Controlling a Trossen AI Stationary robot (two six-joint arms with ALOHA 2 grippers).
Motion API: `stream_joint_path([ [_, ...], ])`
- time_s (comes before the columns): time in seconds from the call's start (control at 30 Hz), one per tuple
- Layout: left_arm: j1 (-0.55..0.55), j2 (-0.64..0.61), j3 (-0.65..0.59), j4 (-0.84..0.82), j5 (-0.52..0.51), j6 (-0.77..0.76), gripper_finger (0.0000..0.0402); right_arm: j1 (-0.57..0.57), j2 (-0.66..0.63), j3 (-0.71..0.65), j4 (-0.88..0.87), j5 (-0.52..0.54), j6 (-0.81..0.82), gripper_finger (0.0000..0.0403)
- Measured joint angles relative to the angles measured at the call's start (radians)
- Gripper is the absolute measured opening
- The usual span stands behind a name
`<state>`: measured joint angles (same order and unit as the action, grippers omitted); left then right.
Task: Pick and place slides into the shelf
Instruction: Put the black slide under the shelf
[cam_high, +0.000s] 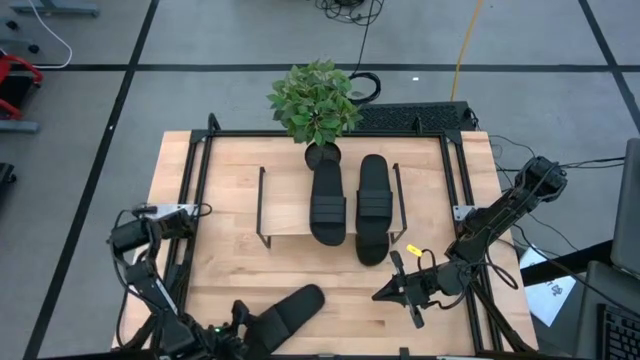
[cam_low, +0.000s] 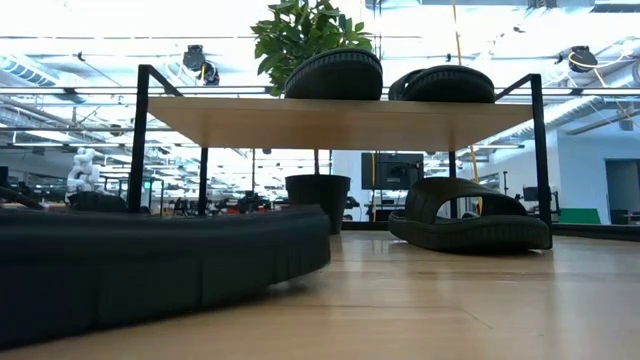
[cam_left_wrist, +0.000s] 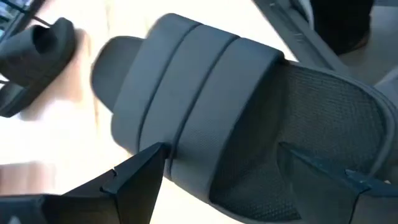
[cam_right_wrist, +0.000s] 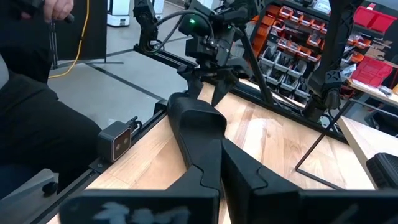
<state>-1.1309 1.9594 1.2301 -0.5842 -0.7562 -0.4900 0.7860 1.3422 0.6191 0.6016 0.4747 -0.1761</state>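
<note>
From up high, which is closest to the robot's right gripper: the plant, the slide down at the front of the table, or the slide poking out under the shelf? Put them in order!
Measured from the right gripper in the high view:
1. The slide under the shelf, just behind it.
2. The front slide, off toward the left arm, near the front edge.
3. The plant, at the table's back edge.

Premises present as a robotics laboratory or workshop floor. The wooden table (cam_high: 230, 270) stands on a grey floor marked with black tape lines (cam_high: 130, 95), with loose cables (cam_high: 345, 10) and a yellow cord (cam_high: 465, 45) trailing across it. Behind it run rows of fluorescent ceiling lights (cam_low: 80, 50), further workstations and a white robot figure (cam_low: 82, 168). Racks of red and orange parts bins (cam_right_wrist: 292, 37) line one side. A potted plant (cam_high: 315, 100) sits at the table's far edge.
</note>
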Motion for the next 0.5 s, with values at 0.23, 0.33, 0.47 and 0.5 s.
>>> stream_joint_path([
  [0.23,0.018,-0.027,0.0,0.0,-0.017,0.04,0.0317,0.0,0.0,0.0,-0.001,0.001,0.0,0.0],
  [0.33,0.024,-0.028,0.0,-0.001,-0.052,0.086,0.0317,0.0,0.0,0.0,-0.009,0.002,0.0,0.0],
  [0.47,0.063,-0.028,0.0,-0.004,-0.034,0.124,0.0317,0.0,0.0,-0.004,-0.007,0.001,0.005,0.0],
  [0.5,0.074,-0.028,0.0,-0.007,-0.029,0.122,0.0317,0.0,0.0,-0.007,-0.007,0.001,0.013,0.0],
])
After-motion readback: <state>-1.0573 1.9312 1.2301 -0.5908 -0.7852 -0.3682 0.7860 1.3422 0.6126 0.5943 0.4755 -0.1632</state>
